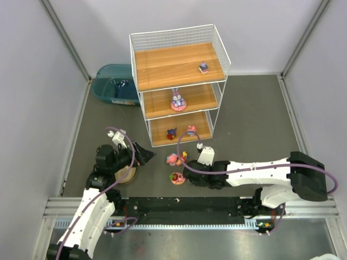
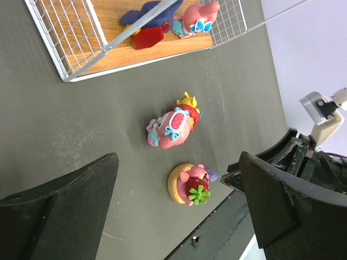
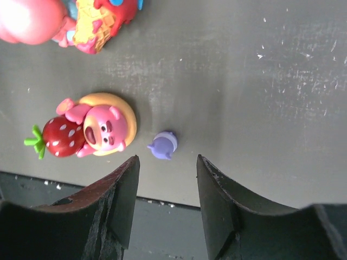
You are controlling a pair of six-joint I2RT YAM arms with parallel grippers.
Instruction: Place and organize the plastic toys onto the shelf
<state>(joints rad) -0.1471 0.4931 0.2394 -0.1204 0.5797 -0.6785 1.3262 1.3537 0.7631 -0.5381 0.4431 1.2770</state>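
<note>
Right now my right gripper (image 3: 166, 161) is spread apart with nothing between its fingers. It hangs low over the tabletop close to the near edge, about midway along it. Just past the gap lies a tiny purple piece (image 3: 162, 145), too small for me to tell what it is. Beside it, not touching, rests the strawberry disc (image 3: 103, 130), a pink figure on an orange-yellow round base with a red strawberry. In the upper left of that wrist view another toy is cut off and blurred.

My left gripper (image 2: 179, 158) is likewise wide apart and empty, over the near-left part of the table. Between its fingers I see the same disc. Farther toward the far edge is a pink bow figure (image 2: 172, 127) with a yellow-and-red toy (image 2: 188, 103) pressed against it, mostly hidden. From above, my left wrist covers most of a tan bowl (image 1: 126, 174).

The shelf (image 1: 168, 65) stands toward the middle of the far edge. Its bottom board holds a blue-and-red toy (image 2: 146, 27) and a pink toy (image 2: 198, 19), both crossed by wire. The bunny (image 1: 177, 100) is on the middle board. A small figure (image 1: 203, 67) on the top board is too tiny to make out. A teal bin (image 1: 114, 84) sits in the far-left corner.
</note>
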